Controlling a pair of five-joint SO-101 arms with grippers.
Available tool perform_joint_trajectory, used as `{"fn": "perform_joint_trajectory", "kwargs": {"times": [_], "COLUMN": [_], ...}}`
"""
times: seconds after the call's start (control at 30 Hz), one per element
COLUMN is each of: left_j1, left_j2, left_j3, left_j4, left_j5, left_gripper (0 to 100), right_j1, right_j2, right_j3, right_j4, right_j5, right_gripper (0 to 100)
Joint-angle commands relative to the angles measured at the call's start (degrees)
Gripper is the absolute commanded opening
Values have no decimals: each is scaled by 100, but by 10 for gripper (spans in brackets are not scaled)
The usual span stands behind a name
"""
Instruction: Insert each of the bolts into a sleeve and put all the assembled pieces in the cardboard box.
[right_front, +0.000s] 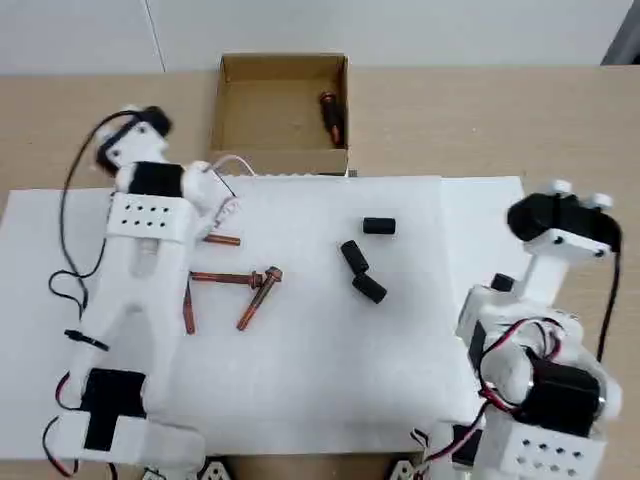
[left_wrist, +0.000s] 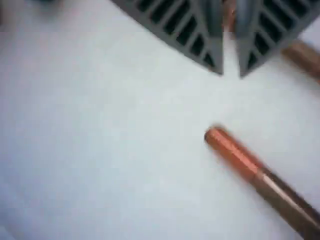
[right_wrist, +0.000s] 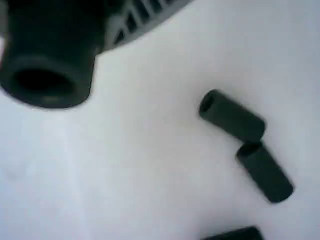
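R claw (right_wrist: 95, 25) is clamped on a sleeve (right_wrist: 50, 70), bore facing outward, prob. so a bolt can slide in. L claw (left_wrist: 230, 74) hangs over the bolts (right_front: 235, 285) w/ jaws nearly together (copper shows thru the slit; can't tell if it's pinched). One bolt (right_front: 222, 240) lies just near-side of it on the foam mat (right_front: 300, 380). Spare sleeves (right_front: 360, 258) sit well right. One assembled piece (right_front: 331, 115) is already in the cardboard box (right_front: 215, 110).

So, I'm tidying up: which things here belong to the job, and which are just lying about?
Job: loose bolts, loose sleeves, held sleeve, cardboard box, assembled piece.
Other: white mat, table.
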Motion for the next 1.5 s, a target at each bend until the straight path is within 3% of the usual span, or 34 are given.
{"fn": "perform_joint_trajectory", "kwargs": {"times": [0.0,0.43,0.63,1.1,1.33,1.47], "left_j1": [-308,-624,-677,-703,-1055,-1152], "left_j2": [202,844,1011,1758,1969,1960], "left_j3": [-110,-242,-233,-242,-242,-242], "left_j4": [-360,-501,-510,-1125,-1275,-1240], "left_j5": [501,624,615,624,615,615], "left_gripper": [6,9,122,119,5,6], "right_j1": [409,453,453,453,453,453], "right_j2": [-66,-31,-31,-66,-66,-66], "right_j3": [-35,-35,-35,-35,-35,-35], "right_j4": [-145,-136,-136,-84,-84,-84], "right_j5": [-35,-26,-44,-18,-18,-18], "right_gripper": [4,4,4,4,4,4]}}
